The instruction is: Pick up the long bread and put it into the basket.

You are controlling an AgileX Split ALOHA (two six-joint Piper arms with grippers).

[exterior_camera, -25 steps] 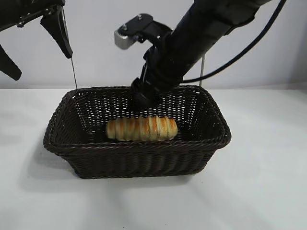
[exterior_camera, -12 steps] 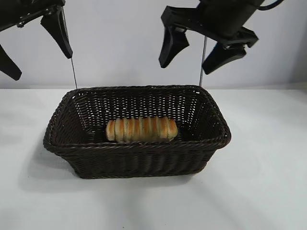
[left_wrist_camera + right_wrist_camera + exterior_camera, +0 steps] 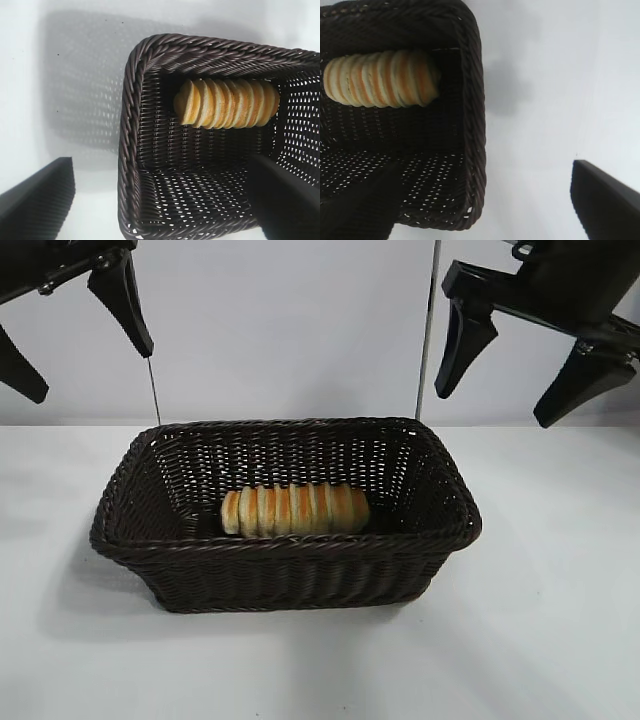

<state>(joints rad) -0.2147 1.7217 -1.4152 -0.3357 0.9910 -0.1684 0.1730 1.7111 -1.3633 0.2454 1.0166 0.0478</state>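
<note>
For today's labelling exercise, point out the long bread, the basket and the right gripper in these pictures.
long bread (image 3: 294, 510): exterior view, middle of the loaf's striped top.
basket (image 3: 285, 547): exterior view, braided front rim.
right gripper (image 3: 518, 365): exterior view, midway between its open fingertips, above and right of the basket.

The right gripper (image 3: 530, 365), a second ago low inside the large dark brown woven wicker basket (image 3: 285, 545) just behind the ridged golden-tan long bread (image 3: 295, 509), now hangs spread wide, high above the basket's right end, empty.
</note>
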